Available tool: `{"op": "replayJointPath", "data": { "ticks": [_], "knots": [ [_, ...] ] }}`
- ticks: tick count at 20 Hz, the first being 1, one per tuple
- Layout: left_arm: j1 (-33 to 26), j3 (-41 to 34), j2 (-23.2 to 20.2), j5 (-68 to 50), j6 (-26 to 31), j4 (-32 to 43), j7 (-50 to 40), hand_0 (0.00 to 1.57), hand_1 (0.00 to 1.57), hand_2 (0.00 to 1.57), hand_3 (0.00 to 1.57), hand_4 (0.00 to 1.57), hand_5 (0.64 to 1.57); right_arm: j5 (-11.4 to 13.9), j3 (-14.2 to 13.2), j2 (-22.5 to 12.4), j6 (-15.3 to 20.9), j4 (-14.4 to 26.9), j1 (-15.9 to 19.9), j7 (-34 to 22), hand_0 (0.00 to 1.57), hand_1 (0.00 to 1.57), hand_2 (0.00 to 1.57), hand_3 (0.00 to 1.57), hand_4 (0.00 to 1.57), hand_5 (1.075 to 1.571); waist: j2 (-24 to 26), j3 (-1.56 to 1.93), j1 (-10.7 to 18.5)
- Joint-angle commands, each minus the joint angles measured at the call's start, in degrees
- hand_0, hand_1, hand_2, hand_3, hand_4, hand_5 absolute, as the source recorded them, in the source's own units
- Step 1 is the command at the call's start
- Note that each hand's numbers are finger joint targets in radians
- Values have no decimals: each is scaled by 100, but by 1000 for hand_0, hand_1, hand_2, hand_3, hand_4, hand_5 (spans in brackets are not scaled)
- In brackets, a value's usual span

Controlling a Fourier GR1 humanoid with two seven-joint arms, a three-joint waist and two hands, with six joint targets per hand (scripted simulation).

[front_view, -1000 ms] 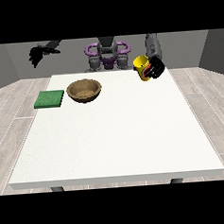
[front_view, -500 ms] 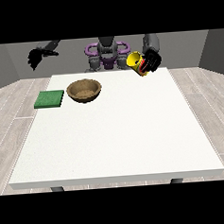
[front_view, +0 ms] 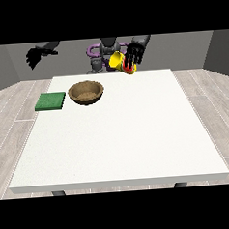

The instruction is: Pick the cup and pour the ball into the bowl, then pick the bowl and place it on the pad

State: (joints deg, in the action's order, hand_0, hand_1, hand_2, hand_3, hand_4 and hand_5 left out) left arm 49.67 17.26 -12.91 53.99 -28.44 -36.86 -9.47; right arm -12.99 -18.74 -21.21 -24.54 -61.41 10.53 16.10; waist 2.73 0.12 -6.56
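A yellow cup (front_view: 117, 60) with a red side is held tilted above the table's far edge, its mouth turned toward the view's left. The hand at the view's right (front_view: 134, 54) has its fingers curled round the cup. I cannot see the ball. A brown bowl (front_view: 86, 92) stands on the table at the far left, to the left of and nearer than the cup. A green pad (front_view: 50, 101) lies flat at the table's left edge beside the bowl. The hand at the view's left (front_view: 35, 56) hangs raised off the table's far left corner, fingers relaxed and holding nothing.
The white table (front_view: 122, 135) spreads wide toward the camera. The robot's torso (front_view: 102, 54) with purple parts stands behind the far edge. Grey plank floor surrounds the table.
The hand at the view's right has carried the cup leftward toward the bowl and tipped it further. The other hand has barely moved.
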Motion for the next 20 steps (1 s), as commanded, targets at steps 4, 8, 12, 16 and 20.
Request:
{"op": "replayJointPath", "data": {
  "ticks": [4, 8, 12, 16, 20],
  "knots": [
    [706, 1234, 494, 1682, 647, 218, -1051, 1501, 1501, 1571, 1571, 1380, 1400, -131, -205, -294, -305, 461, 134, 132, 0, 0, 0, 0, 0, 1571, 98, 6, 11],
    [728, 1788, 826, 2327, 1092, 464, -1233, 1498, 1498, 1571, 1571, 1571, 1056, -85, -101, -170, -190, 363, 292, 57, 0, 0, 0, 0, 0, 1571, -61, -5, -167],
    [1205, 2536, 941, 3232, 1818, 753, -1432, 1533, 1533, 1571, 1571, 1556, 1164, 31, 93, 87, -60, 367, 434, 38, 0, 0, 0, 0, 0, 1570, 3, 0, -237],
    [1131, 2976, 666, 3692, 2055, 792, -957, 1479, 1479, 1571, 1571, 1474, 1234, 46, -74, -83, -40, 496, 269, 197, 0, 0, 0, 0, 0, 1571, 133, -5, -17],
    [932, 3095, 950, 4015, 2378, 843, -1053, 1449, 1449, 1571, 1571, 1529, 1137, -134, -124, -226, -317, 412, 200, 42, 0, 0, 0, 0, 0, 1571, 142, -11, -212]
  ]
}}
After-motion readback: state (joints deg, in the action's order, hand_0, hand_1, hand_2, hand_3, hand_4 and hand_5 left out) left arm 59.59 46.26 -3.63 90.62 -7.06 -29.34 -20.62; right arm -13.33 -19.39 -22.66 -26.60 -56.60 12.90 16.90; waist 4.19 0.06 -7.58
